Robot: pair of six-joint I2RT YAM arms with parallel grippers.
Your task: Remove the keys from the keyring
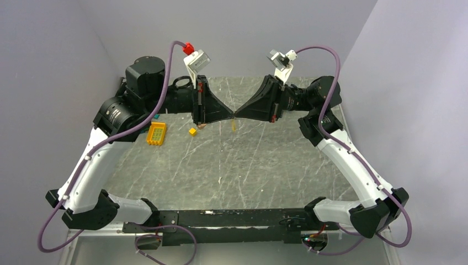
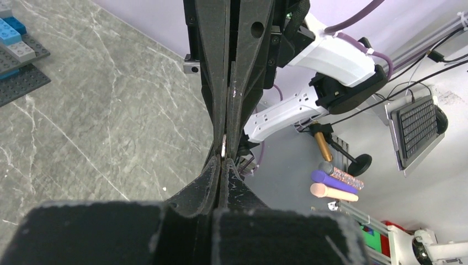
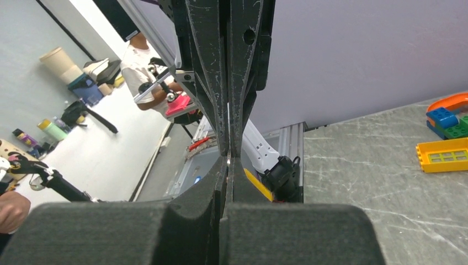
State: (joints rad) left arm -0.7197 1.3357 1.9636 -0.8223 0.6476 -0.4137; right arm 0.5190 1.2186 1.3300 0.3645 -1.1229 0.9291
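My left gripper point(image 1: 230, 114) and right gripper point(image 1: 239, 114) meet tip to tip above the middle of the table, both shut. A small glint of the grey keyring point(image 2: 223, 148) shows between the two pairs of tips, and also in the right wrist view point(image 3: 228, 160). Both grippers pinch it. A flat yellow key point(image 1: 233, 126) hangs just below the meeting point. In the right wrist view the key point(image 3: 257, 185) shows as a yellow strip beside my right fingers point(image 3: 243, 182). Most of the ring is hidden by the fingers.
An orange-yellow studded brick point(image 1: 156, 133) and a small yellow cube point(image 1: 192, 131) lie on the table point(image 1: 248, 165) left of the grippers. Blue and green blocks point(image 3: 444, 118) lie at the far left, and grey studded plates at the far right. Walls stand behind and at both sides.
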